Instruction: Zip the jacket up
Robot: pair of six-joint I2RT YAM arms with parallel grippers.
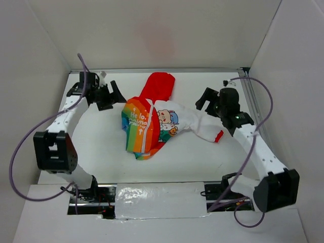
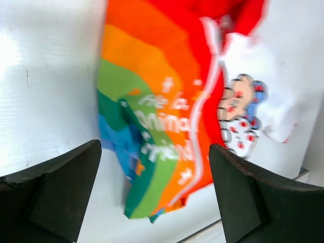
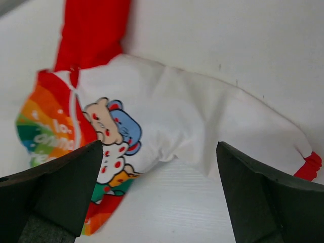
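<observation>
The jacket (image 1: 152, 124) lies crumpled in the middle of the white table. Its rainbow-striped panel is on the left, its red hood (image 1: 159, 86) points to the back, and a white sleeve with a red cuff (image 1: 218, 135) stretches right. A white zipper (image 1: 147, 126) runs down the front beside the cartoon print. My left gripper (image 1: 114, 96) hovers open just left of the jacket's collar, holding nothing. In the left wrist view the jacket (image 2: 162, 101) shows beyond my left gripper (image 2: 154, 195). My right gripper (image 1: 203, 100) is open above the sleeve. In the right wrist view the jacket (image 3: 167, 111) lies beyond my right gripper (image 3: 159, 195).
White walls close in the table on three sides. A metal rail (image 1: 250, 96) runs along the right edge. A shiny taped strip (image 1: 157, 200) covers the near edge between the arm bases. Purple cables loop beside both arms.
</observation>
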